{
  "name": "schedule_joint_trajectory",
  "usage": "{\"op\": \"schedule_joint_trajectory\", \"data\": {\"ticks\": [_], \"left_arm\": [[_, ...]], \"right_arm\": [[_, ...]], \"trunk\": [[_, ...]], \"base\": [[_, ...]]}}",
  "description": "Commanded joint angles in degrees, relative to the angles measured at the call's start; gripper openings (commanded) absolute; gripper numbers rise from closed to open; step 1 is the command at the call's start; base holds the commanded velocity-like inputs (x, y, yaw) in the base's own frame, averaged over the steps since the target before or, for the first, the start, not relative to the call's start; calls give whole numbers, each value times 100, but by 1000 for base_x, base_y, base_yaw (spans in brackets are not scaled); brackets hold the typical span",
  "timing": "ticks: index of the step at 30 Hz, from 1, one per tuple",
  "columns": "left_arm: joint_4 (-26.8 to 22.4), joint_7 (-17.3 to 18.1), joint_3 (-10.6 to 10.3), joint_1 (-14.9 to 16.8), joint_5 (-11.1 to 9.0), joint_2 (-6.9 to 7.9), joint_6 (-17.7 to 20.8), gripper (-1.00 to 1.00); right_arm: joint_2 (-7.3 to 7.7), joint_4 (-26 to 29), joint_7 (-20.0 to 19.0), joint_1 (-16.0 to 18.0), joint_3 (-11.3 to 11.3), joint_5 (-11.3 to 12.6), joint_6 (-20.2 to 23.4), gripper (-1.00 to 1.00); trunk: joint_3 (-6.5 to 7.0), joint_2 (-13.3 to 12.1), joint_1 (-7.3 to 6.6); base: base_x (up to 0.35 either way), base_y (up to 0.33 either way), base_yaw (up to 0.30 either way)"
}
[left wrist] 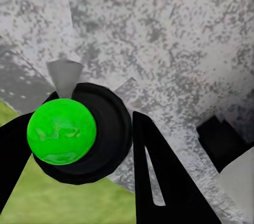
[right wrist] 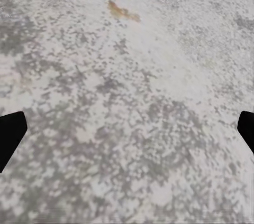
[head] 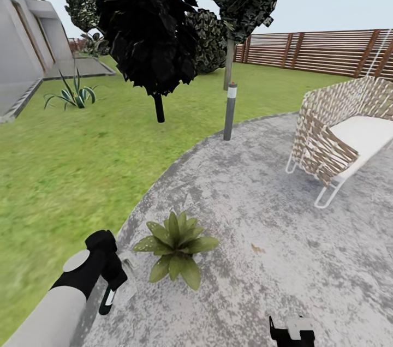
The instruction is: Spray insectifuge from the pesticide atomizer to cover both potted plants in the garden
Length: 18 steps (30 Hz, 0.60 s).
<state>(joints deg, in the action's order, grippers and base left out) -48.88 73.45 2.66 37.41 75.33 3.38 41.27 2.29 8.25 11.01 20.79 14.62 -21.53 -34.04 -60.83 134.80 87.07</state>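
Holding pesticide atomizer (head: 107,298) in left gripper (head: 112,281), clamped; right gripper (head: 292,330) spread, empty. Potted plant (head: 176,247) partly speckled; spraying remains.

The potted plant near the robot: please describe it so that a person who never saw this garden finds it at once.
Find the round grey patio beside the lawn. At its near edge, close to the grass, sits the potted plant, a low rosette of broad pointed green leaves. Unlike the dark trees and the thin spiky plant by the house, it stands on paving.
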Motion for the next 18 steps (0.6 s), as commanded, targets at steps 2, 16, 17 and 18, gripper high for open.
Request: {"op": "schedule_joint_trajectory", "data": {"ticks": [2, 16, 17, 18], "left_arm": [[-9, 56, -9, 74, 42, -15, 50, -100], [-1, 1214, -277, 808, 1056, -102, 41, -100], [1, 1262, -283, 803, 1188, -97, 40, -100], [0, 1281, -283, 803, 1244, -98, 40, -100]], "right_arm": [[-1, -7, 33, 4, 25, -61, -15, 100], [1, -7, 33, 4, 32, -61, -15, 100], [0, -7, 33, 4, 32, -61, -15, 100], [0, -7, 33, 4, 31, -61, -15, 100]], "trunk": [[-5, 2, -1], [-5, 2, -1], [-5, 2, -1], [-5, 2, -1]], "base": [[0, 0, 262], [0, 0, 29], [0, 0, 0], [5, 0, 0]]}}
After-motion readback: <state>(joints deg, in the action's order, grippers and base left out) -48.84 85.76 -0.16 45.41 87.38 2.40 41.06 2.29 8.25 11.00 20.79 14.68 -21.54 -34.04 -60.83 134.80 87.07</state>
